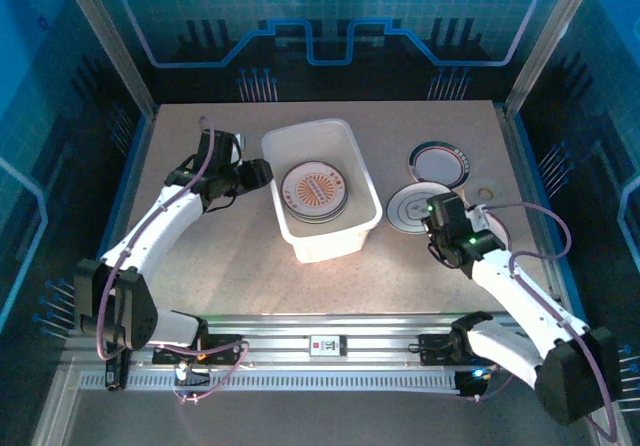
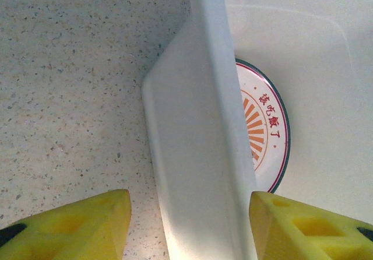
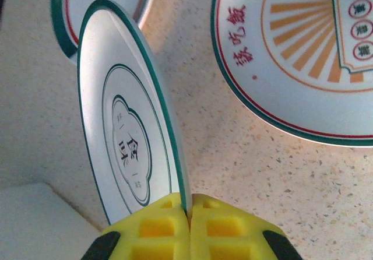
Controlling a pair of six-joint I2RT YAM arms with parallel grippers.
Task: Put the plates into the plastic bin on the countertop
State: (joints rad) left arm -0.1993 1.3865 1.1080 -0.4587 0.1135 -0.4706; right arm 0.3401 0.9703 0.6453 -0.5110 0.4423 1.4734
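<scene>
Because the plate looked thin, stiff, glossy and breakable, we judged its rim the hold; our right fingers pinched it there, right of the plastic bin, whose wall our open left fingers straddled.

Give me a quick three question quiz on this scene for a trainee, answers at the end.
1. True or false: the right gripper is shut on a plate.
2. The left gripper has its jaws either side of: A) a wall of the plastic bin, B) a cup, C) a spoon.
3. Fill in: that plate is held by its ____.
Key: 1 true; 2 A; 3 rim.
</scene>
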